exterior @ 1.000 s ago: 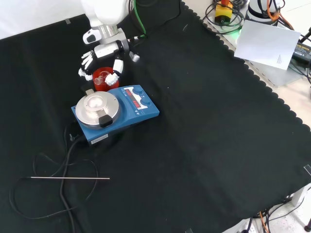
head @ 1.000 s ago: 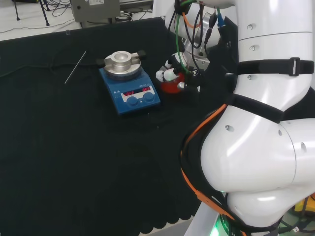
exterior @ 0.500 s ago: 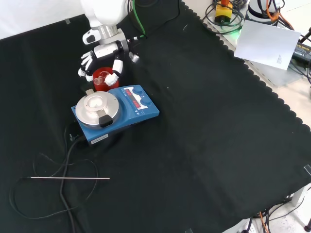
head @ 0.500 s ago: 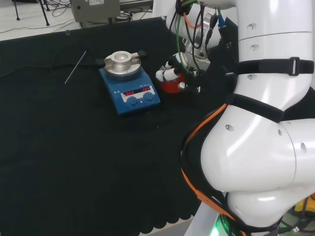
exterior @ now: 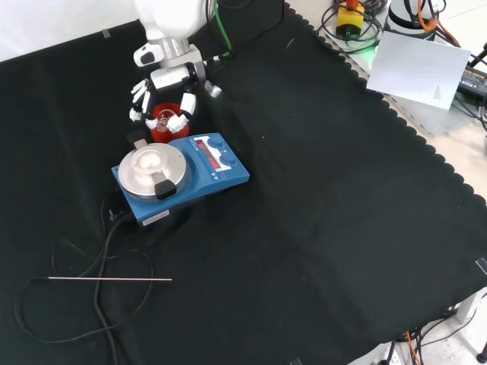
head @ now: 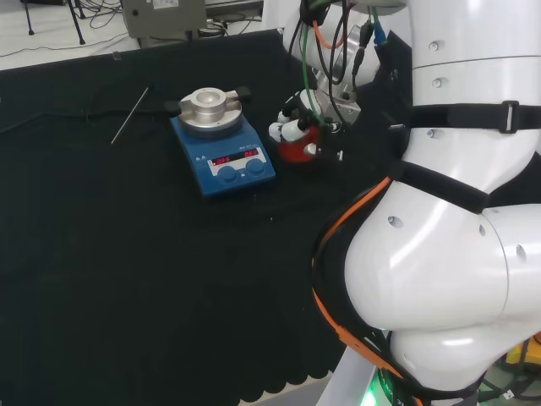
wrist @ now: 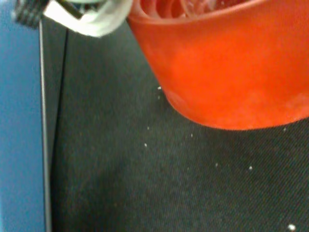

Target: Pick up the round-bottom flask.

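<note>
Since a second ago the hand (exterior: 169,85) has stayed over the red stand (exterior: 163,125), fingers curled around the round-bottom flask (exterior: 163,120); lifting could drag the stand against the blue hotplate stirrer (exterior: 183,176).

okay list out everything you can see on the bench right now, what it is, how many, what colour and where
Round-bottom flask: one, clear glass, sitting in the red stand, hard to make out.
Red stand: one, red, just behind the stirrer plate in the front view.
Stirrer plate: one, blue with a round silver top, left of centre in the front view.
Metal rod: one, thin, silver, lying flat near the lower left of the front view.
Cable: one, black, looping from the stirrer plate past the rod.
Cloth: one, black, covering the bench.
Hand: one, black and white, fingers curled round the flask.
Arm: one, white, right side of the head view.
</note>
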You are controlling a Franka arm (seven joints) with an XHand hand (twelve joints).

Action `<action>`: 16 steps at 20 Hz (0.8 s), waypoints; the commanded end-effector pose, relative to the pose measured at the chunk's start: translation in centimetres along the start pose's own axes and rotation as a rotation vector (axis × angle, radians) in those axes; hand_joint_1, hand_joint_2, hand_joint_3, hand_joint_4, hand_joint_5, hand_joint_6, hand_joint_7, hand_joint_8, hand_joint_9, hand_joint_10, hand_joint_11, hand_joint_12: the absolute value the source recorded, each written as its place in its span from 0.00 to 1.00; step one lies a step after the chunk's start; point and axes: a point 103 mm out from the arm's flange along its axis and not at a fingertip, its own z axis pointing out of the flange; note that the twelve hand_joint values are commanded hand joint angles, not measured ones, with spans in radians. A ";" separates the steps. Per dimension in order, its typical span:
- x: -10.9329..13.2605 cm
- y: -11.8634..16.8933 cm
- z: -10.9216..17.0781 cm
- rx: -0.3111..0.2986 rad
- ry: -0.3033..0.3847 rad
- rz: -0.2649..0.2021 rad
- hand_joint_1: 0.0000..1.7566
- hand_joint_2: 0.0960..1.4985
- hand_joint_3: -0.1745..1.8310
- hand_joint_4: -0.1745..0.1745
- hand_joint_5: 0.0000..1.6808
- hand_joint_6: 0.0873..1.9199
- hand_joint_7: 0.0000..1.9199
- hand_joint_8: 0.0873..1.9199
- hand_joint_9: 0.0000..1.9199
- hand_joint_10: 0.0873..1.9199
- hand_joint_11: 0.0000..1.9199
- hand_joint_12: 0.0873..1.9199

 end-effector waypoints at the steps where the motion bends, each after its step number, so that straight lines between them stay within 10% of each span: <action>1: 0.0 -0.6 -2.3 -0.065 0.014 -0.006 0.64 0.36 0.50 1.00 0.72 0.42 0.26 0.25 0.34 0.25 0.17 0.66; 16: 1.1 -3.3 -6.2 -0.110 0.043 0.009 0.64 0.36 0.51 1.00 0.71 0.44 0.27 0.25 0.36 0.25 0.19 0.65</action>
